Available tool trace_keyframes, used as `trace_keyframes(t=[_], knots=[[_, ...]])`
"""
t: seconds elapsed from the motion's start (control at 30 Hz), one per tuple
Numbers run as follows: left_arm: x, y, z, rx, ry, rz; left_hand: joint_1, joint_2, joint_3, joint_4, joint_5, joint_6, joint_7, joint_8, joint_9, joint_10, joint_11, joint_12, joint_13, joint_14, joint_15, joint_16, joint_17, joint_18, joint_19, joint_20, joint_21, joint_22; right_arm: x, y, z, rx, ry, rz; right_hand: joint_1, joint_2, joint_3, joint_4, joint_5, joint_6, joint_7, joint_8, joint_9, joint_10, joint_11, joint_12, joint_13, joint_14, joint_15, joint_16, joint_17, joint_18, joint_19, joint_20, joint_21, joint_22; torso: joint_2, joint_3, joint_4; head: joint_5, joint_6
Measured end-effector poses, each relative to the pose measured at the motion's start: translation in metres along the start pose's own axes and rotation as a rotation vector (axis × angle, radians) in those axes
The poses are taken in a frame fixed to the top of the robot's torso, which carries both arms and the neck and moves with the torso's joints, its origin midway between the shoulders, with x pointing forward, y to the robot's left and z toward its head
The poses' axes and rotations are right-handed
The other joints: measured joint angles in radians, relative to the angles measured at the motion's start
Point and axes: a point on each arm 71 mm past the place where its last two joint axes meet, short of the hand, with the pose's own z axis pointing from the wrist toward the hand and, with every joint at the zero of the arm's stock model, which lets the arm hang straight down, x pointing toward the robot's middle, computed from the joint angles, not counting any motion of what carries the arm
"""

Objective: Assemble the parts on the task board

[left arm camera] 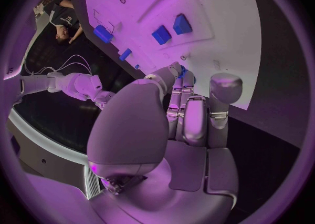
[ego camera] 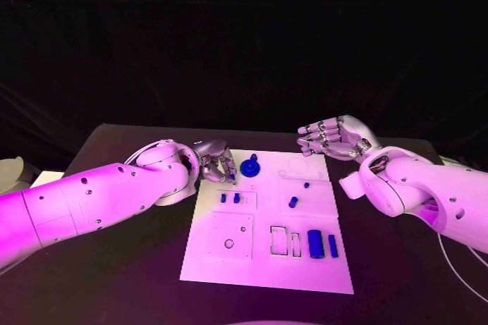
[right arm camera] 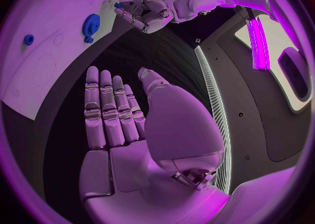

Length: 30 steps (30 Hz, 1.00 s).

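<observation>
Blue parts [ego camera: 315, 243] are lying on the white task board [ego camera: 266, 268], which is resting on the black table [ego camera: 122, 268].

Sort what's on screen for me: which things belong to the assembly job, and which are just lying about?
Job:
- white board
- blue gear at its far end
- small blue pegs
- two long blue bars near its front edge
- left hand, fingers by the gear
- right hand, holding nothing

Lying about:
- black table
- white cable on the table's right side
</observation>
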Motion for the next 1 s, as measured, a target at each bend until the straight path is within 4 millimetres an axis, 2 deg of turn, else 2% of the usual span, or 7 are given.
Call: trace_keyframes(t=[1.0], knots=[[0.013, 0.000, 0.009, -0.027, 0.049, 0.010, -0.007, -0.001, 0.000, 0.000, 0.000, 0.000, 0.000, -0.002, -0.003, 0.000, 0.000, -0.004, 0.000, 0.000, 0.000, 0.000, 0.000, 0.000, 0.000, 0.000, 0.000, -0.001, 0.001, 0.000, 0.000, 0.000, 0.003, 0.002, 0.000, 0.000, 0.000, 0.000, 0.000, 0.000, 0.000, 0.000, 0.000, 0.000, 0.000, 0.000, 0.000, 0.000, 0.000, 0.000, 0.000, 0.000, 0.000, 0.000, 0.000, 0.000, 0.001, 0.0011, -0.0014, -0.003, -0.005]])
